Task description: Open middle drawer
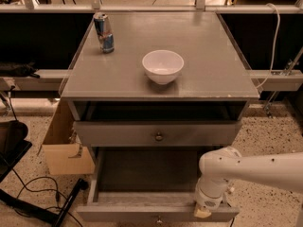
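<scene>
The top drawer is a grey front with a small round brass knob, set under the tabletop of the grey cabinet. A dark gap runs above its front. My white arm comes in from the right. My gripper points down at the right end of the front rim of the middle drawer, well below and to the right of the top drawer's knob. The middle drawer is pulled far out and its inside shows.
A white bowl and a drink can stand on the grey tabletop. A cardboard box sits on the floor at the cabinet's left. Cables and a black stand lie at the lower left.
</scene>
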You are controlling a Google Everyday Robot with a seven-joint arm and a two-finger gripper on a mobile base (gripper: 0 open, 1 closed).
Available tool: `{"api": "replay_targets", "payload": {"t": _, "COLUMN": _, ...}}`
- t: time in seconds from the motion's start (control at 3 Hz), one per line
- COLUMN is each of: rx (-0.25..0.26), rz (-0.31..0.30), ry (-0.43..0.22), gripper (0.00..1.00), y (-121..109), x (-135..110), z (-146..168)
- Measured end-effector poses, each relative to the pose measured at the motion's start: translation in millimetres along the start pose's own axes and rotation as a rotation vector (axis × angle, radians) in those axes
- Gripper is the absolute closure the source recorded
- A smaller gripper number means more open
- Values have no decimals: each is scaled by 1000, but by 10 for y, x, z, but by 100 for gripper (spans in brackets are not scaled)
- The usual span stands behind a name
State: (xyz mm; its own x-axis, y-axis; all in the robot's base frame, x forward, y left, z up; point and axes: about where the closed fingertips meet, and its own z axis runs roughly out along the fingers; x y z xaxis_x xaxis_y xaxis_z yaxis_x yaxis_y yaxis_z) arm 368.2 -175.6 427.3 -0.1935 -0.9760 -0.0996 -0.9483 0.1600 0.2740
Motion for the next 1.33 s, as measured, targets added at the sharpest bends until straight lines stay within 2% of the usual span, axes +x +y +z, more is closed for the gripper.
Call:
{"api": "replay_targets", "payload": {"t": 0.33, "rx": 0, "rz": 0, "ry": 0, "gripper": 61, "y": 0, "x": 0, "z": 0}}
{"api": "replay_targets", "payload": {"t": 0.67, "rx": 0, "rz": 0, "ry": 0, "gripper": 30, "y": 0, "x": 0, "z": 0}}
{"api": "replay_targets", "payload": {"t": 1.0, "rx": 0, "rz": 0, "ry": 0, "gripper": 6, "y": 1, "x": 0, "z": -1}}
{"api": "replay_targets", "payload": {"t": 1.33, "rx": 78, "rz": -33, "ry": -57, "gripper": 0, "y": 228, "x": -55, "z": -483}}
